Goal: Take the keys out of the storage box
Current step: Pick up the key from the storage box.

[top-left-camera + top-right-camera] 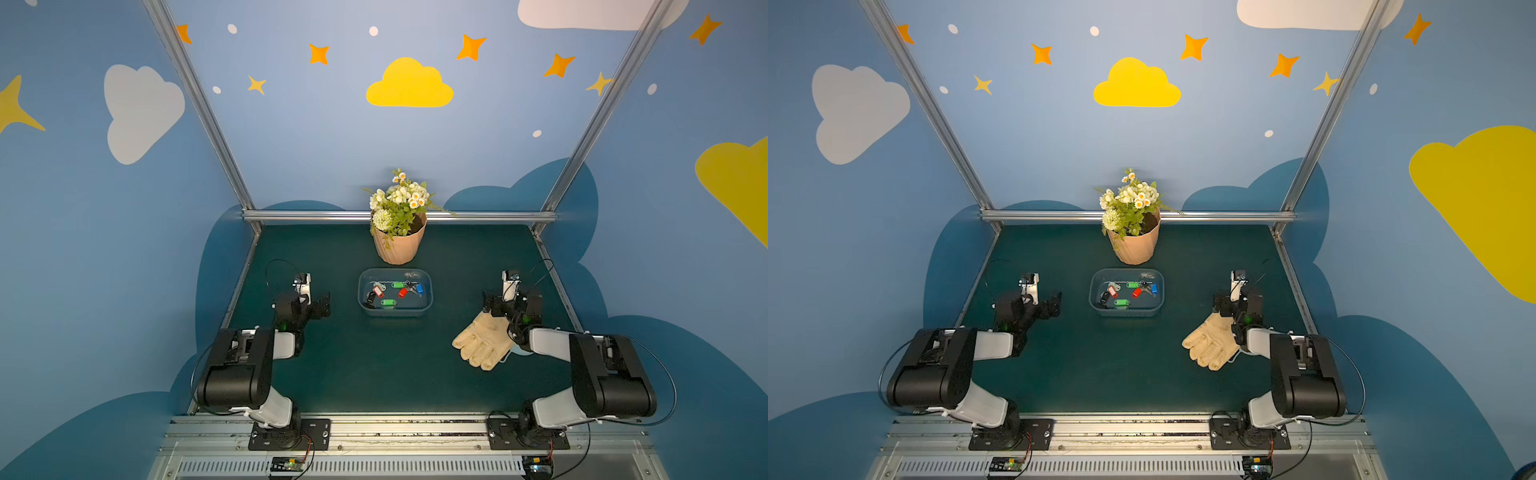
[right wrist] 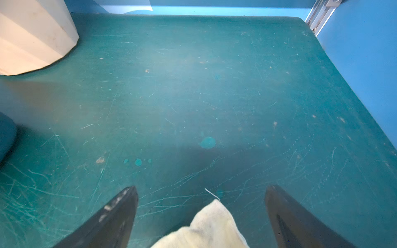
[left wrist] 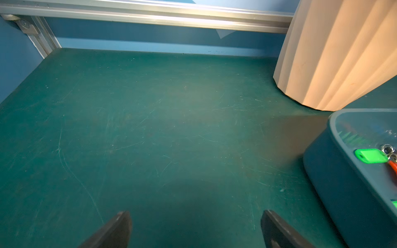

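Observation:
The storage box [image 1: 362, 286] [image 1: 1094, 286], a shallow blue-grey tub, sits mid-table in both top views. The keys [image 1: 398, 285] [image 1: 1121, 302] lie inside it with green, red, blue and black tags. In the left wrist view the box wall [image 3: 335, 178] shows beside a green-tagged key [image 3: 370, 155]. My left gripper [image 1: 301, 305] [image 1: 1029, 307] [image 3: 196, 214] hangs open and empty, left of the box. My right gripper [image 1: 512, 307] [image 1: 1238, 307] [image 2: 202, 189] is open to the box's right. A glove's fingertip lies below it, untouched by either finger.
A peach ribbed flower pot [image 1: 400, 247] [image 3: 339, 53] [image 2: 32, 36] with white flowers stands just behind the box. A cream work glove [image 1: 482, 340] [image 1: 1210, 340] [image 2: 206, 227] lies front right, partly under the right arm. Aluminium rails [image 1: 399, 216] edge the green mat.

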